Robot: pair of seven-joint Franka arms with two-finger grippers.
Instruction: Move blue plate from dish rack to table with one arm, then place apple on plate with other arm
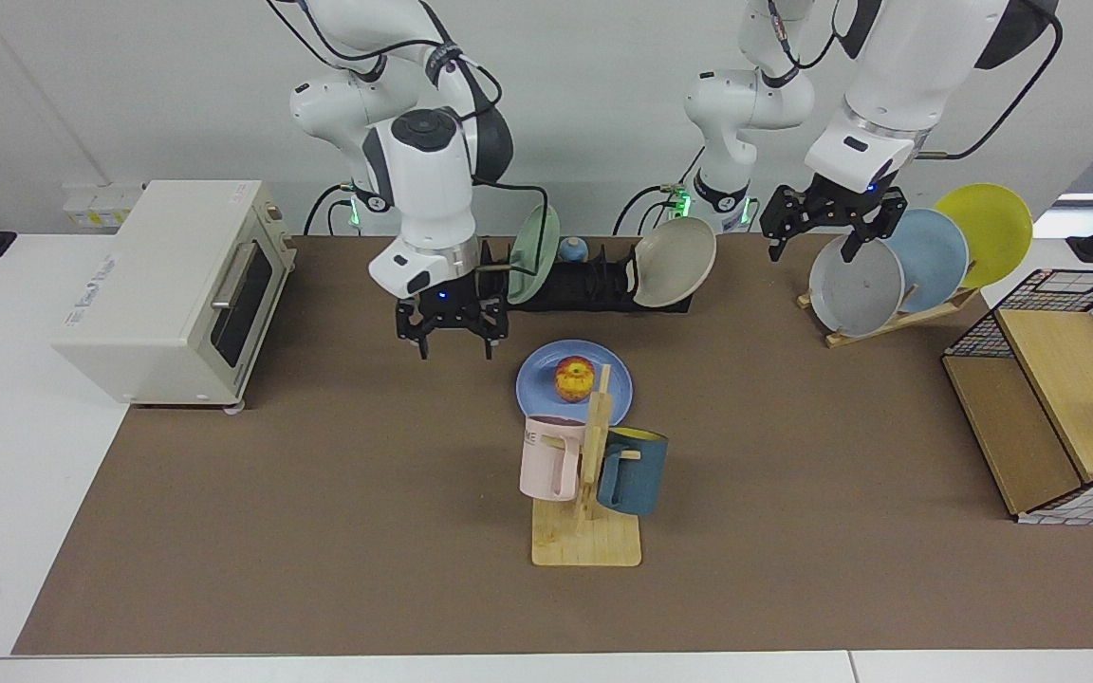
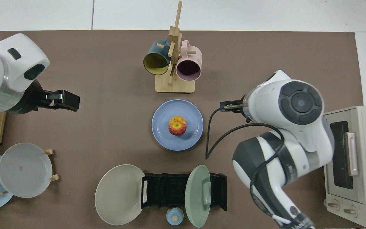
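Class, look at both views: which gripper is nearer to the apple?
Right. The right gripper hangs open just beside the blue plate holding the apple; the left gripper is open far off, above the grey plate.

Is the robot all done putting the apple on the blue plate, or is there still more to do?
It looks done. The blue plate lies flat on the table, out of the dish rack, and the apple sits in its middle. Nothing is in hand: the right gripper hangs open beside the plate, and the left gripper waits open by the wooden plate rack. Nothing seems left.
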